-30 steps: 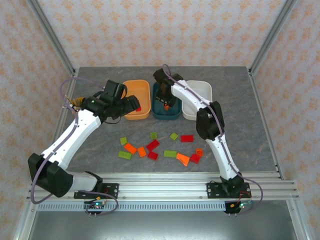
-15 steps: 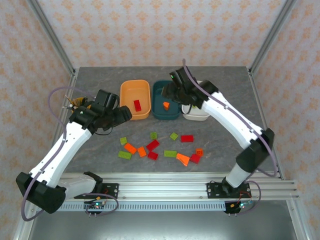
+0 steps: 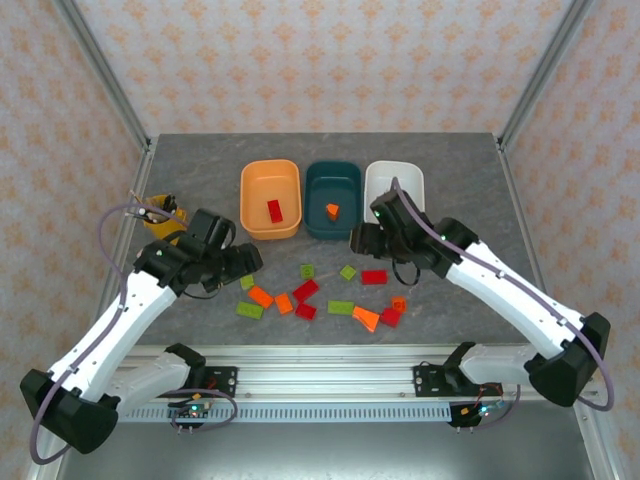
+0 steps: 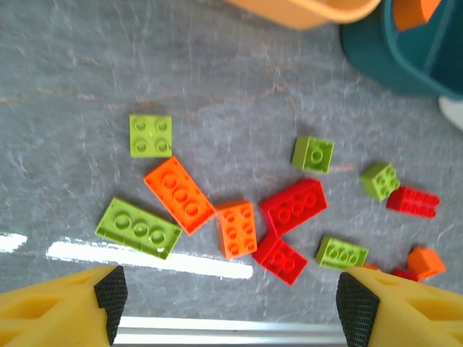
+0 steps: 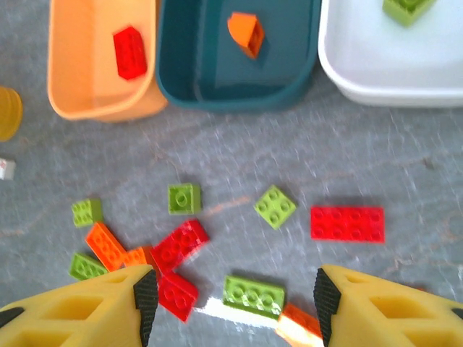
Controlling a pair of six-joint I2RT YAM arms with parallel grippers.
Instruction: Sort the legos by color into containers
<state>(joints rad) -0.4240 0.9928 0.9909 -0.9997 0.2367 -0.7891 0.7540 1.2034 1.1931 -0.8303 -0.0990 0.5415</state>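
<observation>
Three containers stand in a row at the back: light orange (image 3: 285, 183), dark teal (image 3: 346, 184), white (image 3: 402, 180). A red lego (image 3: 274, 210) lies in the orange one, an orange lego (image 3: 332, 210) in the teal one, a green lego (image 5: 407, 7) in the white one. Several loose legos lie in front, among them an orange oblong (image 4: 178, 194), a red brick (image 4: 293, 205) and a green oblong (image 5: 253, 295). My left gripper (image 3: 245, 262) hovers open over the pile's left end, empty. My right gripper (image 3: 362, 240) hangs open above the pile's right half, empty.
A small yellow cup (image 3: 165, 212) stands at the left edge behind the left arm. The aluminium rail (image 3: 330, 362) runs along the near side, close to the pile. Bare grey table lies right of the white tub.
Both arms have pulled back from the tubs toward the pile. The right arm has swung out to the right, leaving the orange lego in the teal tub.
</observation>
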